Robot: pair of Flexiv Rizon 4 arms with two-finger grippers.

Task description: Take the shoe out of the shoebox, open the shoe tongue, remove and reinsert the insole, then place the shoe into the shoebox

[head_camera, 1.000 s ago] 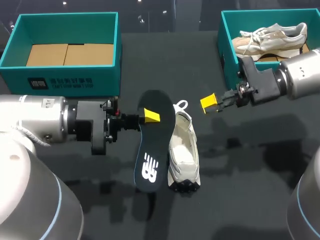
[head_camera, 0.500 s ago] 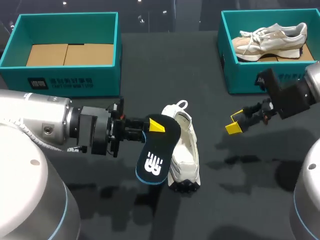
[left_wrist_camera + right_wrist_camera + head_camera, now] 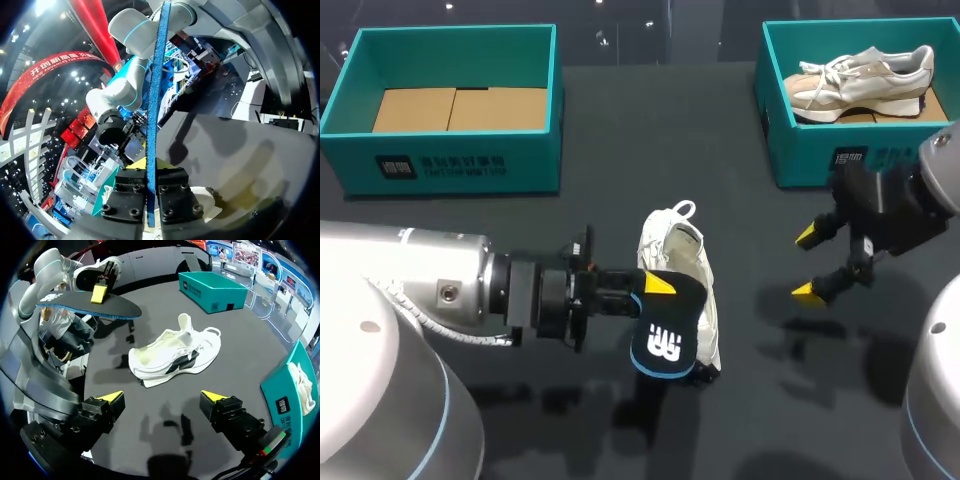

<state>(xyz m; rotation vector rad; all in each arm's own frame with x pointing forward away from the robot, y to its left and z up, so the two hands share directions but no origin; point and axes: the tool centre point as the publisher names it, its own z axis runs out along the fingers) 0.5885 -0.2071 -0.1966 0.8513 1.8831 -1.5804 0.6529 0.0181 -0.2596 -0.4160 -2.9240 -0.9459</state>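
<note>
A white shoe [image 3: 678,262] lies on the black table, its toe pointing away; the right wrist view has the same shoe [image 3: 175,356] side-on ahead of my right gripper. My left gripper [image 3: 655,288] is shut on a black insole [image 3: 669,328], which hangs over the heel end of the shoe. Seen from the left wrist, the insole [image 3: 153,120] is a thin blue edge clamped in that gripper [image 3: 148,192]. My right gripper [image 3: 807,263] stands open to the right of the shoe with nothing between its fingers [image 3: 111,398].
A teal shoebox [image 3: 455,165] with a bare cardboard floor stands at the back left. A second teal shoebox [image 3: 775,110] at the back right holds a beige shoe [image 3: 860,75], just behind my right arm.
My left arm has carried the insole to the right and nearer, tipping it over the shoe's heel. My right arm has drawn back to the right and turned, staying open.
</note>
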